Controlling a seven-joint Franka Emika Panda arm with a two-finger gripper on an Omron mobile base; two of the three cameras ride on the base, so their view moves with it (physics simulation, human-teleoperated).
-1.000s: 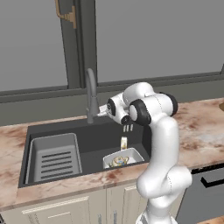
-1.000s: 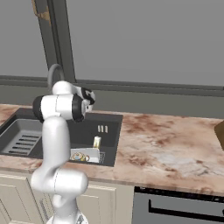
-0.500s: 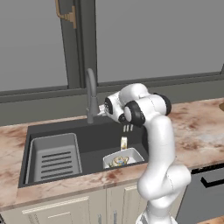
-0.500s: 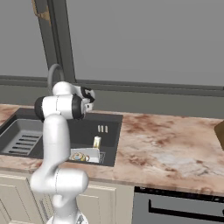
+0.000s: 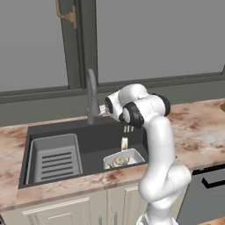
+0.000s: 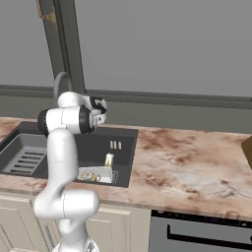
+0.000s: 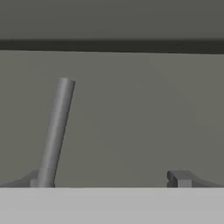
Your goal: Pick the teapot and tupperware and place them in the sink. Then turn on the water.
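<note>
The white tupperware (image 5: 132, 154) lies in the front right corner of the dark sink (image 5: 66, 127), with the small yellowish teapot (image 5: 118, 161) inside it. From the right base view both sit low in the sink (image 6: 125, 147): tupperware (image 6: 104, 173), teapot (image 6: 88, 176). My gripper (image 5: 102, 110) hovers over the sink's back edge, just right of the arched grey faucet (image 5: 91, 94), and is open. In the hand view the fingertips (image 7: 178, 178) stand wide apart, and a grey faucet rod (image 7: 54, 131) rises by the left one. No water runs from the spout.
A grey slotted rack (image 5: 55, 157) fills the sink's left half. A small pale upright item (image 5: 124, 143) stands behind the tupperware. Marble counter (image 6: 187, 167) stretches right, with a brown object (image 6: 247, 145) at its far edge. A window wall stands behind the faucet.
My hand has crept a little left toward the faucet. The jaws stay wide open. Tupperware and teapot have not moved.
</note>
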